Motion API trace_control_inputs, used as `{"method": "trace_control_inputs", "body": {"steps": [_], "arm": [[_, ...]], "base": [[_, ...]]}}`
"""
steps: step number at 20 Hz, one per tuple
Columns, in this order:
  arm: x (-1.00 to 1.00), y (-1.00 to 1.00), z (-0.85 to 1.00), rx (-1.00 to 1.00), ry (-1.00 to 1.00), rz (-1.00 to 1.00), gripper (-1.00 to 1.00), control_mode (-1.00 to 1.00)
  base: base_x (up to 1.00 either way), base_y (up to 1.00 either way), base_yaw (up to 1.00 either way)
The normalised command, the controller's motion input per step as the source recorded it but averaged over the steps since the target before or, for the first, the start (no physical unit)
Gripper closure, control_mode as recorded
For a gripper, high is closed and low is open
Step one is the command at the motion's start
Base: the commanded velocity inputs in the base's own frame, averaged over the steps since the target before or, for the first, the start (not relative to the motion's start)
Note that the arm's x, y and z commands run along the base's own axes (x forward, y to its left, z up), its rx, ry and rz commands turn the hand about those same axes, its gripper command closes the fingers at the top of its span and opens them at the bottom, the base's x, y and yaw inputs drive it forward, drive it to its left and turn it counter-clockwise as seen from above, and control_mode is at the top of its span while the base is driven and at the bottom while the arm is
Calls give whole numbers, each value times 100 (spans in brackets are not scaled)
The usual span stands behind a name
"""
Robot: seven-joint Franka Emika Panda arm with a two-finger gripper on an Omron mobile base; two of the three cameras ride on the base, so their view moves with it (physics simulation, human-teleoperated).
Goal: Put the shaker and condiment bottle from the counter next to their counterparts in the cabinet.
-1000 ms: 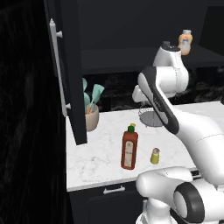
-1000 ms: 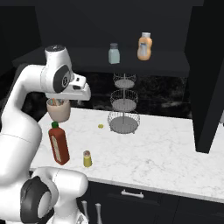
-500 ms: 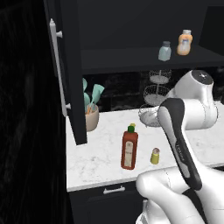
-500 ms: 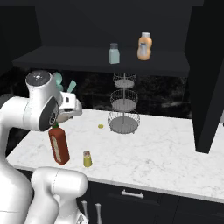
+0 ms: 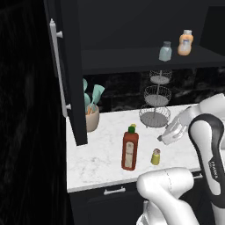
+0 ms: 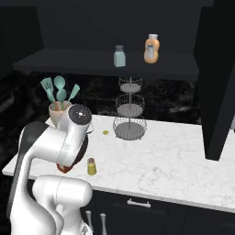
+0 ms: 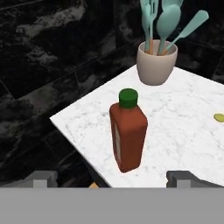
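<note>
The condiment bottle (image 7: 128,131), red-brown with a green cap, stands upright on the white marble counter (image 7: 183,127) near its front edge. My gripper (image 7: 111,177) is open, its two fingertips (image 7: 41,177) spread wide, and the bottle stands ahead of them, untouched. In the left base view the hand (image 5: 169,133) hovers low over the counter, right of the bottle (image 5: 130,149) and just above the tiny yellow shaker (image 5: 155,157). The counterparts, a blue-grey shaker (image 5: 165,51) and an orange bottle (image 5: 186,42), stand on the cabinet shelf (image 5: 132,59). My arm hides most of the bottle in the right base view, where the yellow shaker (image 6: 92,166) shows.
A beige cup of teal utensils (image 5: 91,116) stands at the counter's back left. A three-tier wire stand (image 5: 156,101) stands behind the hand. The open cabinet door (image 5: 66,70) with its silver bar handle hangs left of the bottle. A small yellow-green piece (image 6: 105,132) lies on the counter.
The arm has swung down from shelf height to just above the counter beside the bottle and shaker. The jaws have opened wider. Nothing on the counter has moved.
</note>
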Motion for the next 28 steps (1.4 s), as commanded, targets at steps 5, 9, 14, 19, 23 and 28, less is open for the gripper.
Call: {"method": "trace_control_inputs", "body": {"steps": [5, 9, 14, 19, 23, 28], "arm": [[0, -12, -25, 1, -10, 13, -100, -100], [0, -1, -89, -8, -38, 6, -100, -100], [-1, 6, -37, -1, -8, 11, -100, -100], [9, 28, -55, 1, 0, 16, -100, -100], [7, 44, -85, 0, 1, 3, -100, -100], [15, 19, -66, 1, 4, -14, -100, -100]], "base": [[0, 0, 0], [0, 0, 0], [0, 0, 0], [0, 0, 0], [0, 0, 0], [0, 0, 0]]}}
